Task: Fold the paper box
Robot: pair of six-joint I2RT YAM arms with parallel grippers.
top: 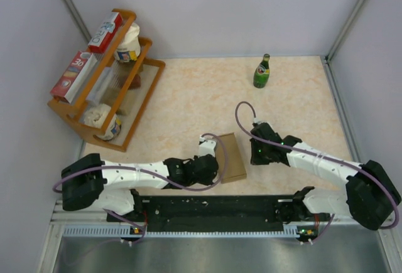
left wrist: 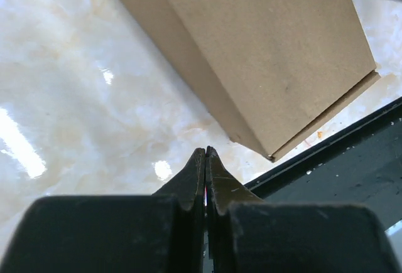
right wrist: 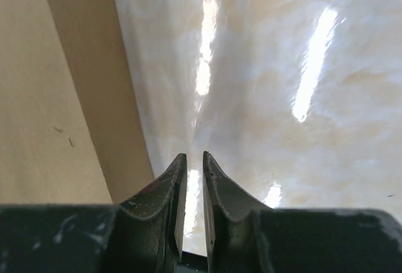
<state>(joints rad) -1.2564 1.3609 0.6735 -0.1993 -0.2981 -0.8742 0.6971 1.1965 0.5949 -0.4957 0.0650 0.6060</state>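
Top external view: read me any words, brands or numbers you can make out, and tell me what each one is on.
No text can be read for certain.
Red-and-white cartons on the wooden rack: white print, too small.
Green bottle: label blurred.
Tubs on the rack: print unreadable.
Paper box: no print showing.

The paper box (top: pixel 232 157) is plain brown cardboard; the table (top: pixel 195 97) under it is cream marbled with pale orange; at the back, right of centre, stands a green bottle (top: pixel 262 71) with a yellow label; at far left, an orange-brown wooden rack (top: pixel 135 119) carries red-and-white printed cartons (top: pixel 75 76) — the arms are white with black joints.
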